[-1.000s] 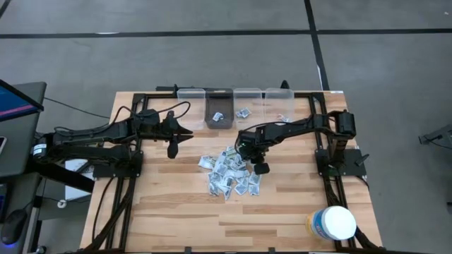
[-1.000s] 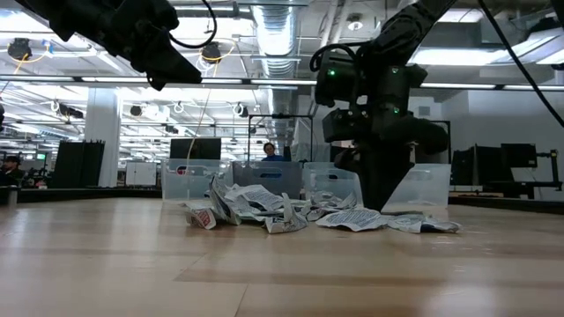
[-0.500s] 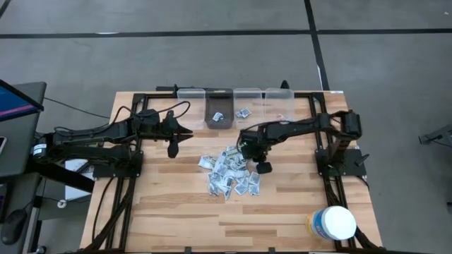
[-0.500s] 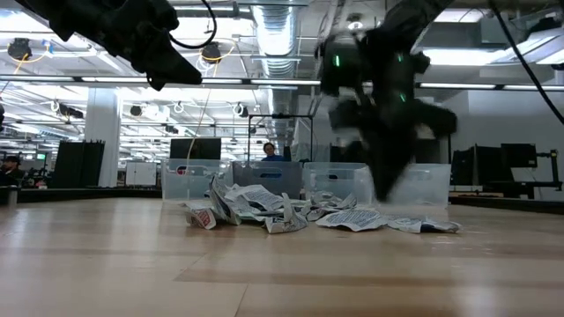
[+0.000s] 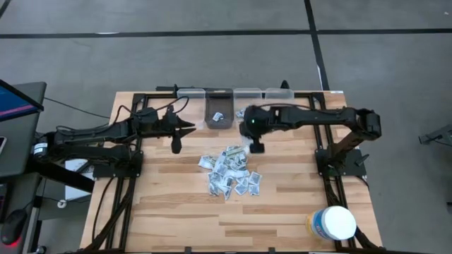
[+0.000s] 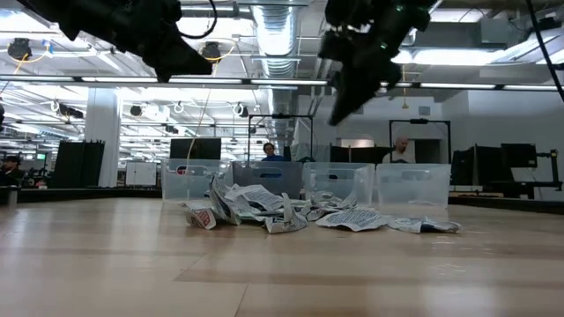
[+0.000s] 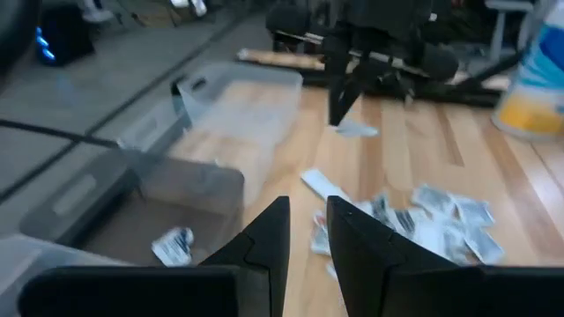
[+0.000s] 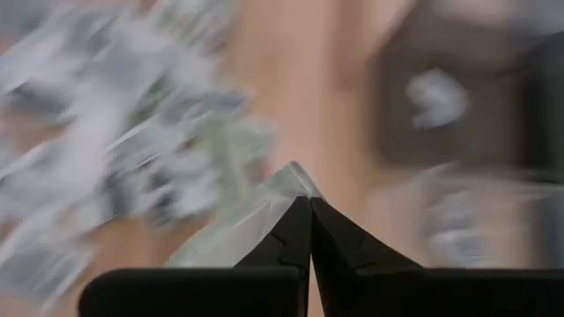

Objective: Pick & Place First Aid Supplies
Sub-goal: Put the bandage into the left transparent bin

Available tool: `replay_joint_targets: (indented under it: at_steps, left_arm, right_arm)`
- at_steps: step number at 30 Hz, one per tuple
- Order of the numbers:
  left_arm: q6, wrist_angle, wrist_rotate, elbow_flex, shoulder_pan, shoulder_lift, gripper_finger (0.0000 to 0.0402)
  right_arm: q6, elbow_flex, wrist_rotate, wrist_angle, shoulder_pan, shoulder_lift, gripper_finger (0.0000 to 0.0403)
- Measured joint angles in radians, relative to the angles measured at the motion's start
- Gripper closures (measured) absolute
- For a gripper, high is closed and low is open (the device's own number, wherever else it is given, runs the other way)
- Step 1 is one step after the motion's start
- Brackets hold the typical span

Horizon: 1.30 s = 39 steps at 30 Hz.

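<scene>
A thin pale packet is pinched between the pressed-together fingers of the right gripper, its flat paper edge sticking out past the fingertips in the right wrist view. That gripper hangs above the table, between the loose pile of packets and the row of bins, closer to the bins. In the low view it is raised well clear of the wood, with the pile lying below it and to one side.

The pile is a heap of small, crinkled white-grey paper packets, some with blue print and at least 1 with red, scattered flat and overlapping on the table, whose top is made of pale wooden planks.

Beyond the right gripper stand 4 rectangular plastic bins in a row. The dark bin holds 1 small packet; the clear bin just beside it holds another packet; the clear bin at the row's right end shows a small item I cannot identify; the clear bin at the left end shows nothing I can make out.

The left gripper waits off to the pile's far side, near the dark bin, its fingers slightly parted and holding nothing.

A white round tub with a yellow label sits well apart, at the table's near right corner.
</scene>
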Motion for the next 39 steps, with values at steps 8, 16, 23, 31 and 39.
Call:
replay_joint_targets:
  at_steps: [8, 16, 23, 31, 39]
  left_arm:
    - [-0.015, 0.156, -0.01, 0.0, 0.0, 0.093, 0.0323]
    - [-0.031, 0.338, 0.062, 0.0, 0.0, 0.203, 0.0323]
    - [-0.104, 0.512, 0.068, 0.0, 0.02, 0.3, 0.0317]
    - [-0.243, 0.686, 0.011, 0.0, 0.062, 0.395, 0.0264]
    - [-0.295, 0.824, 0.015, 0.0, 0.051, 0.444, 0.0221]
  right_arm:
    - [0.0, 0.078, 0.125, 0.284, -0.051, 0.0, 0.0403]
    - [-0.004, 0.108, 0.13, 0.559, -0.065, 0.0, 0.0403]
    - [-0.071, 0.109, 0.182, 0.658, -0.064, 0.0, 0.0403]
    - [-0.075, 0.109, 0.182, 0.662, -0.052, 0.009, 0.0403]
    - [-0.125, 0.108, 0.186, 0.659, -0.035, 0.025, 0.0403]
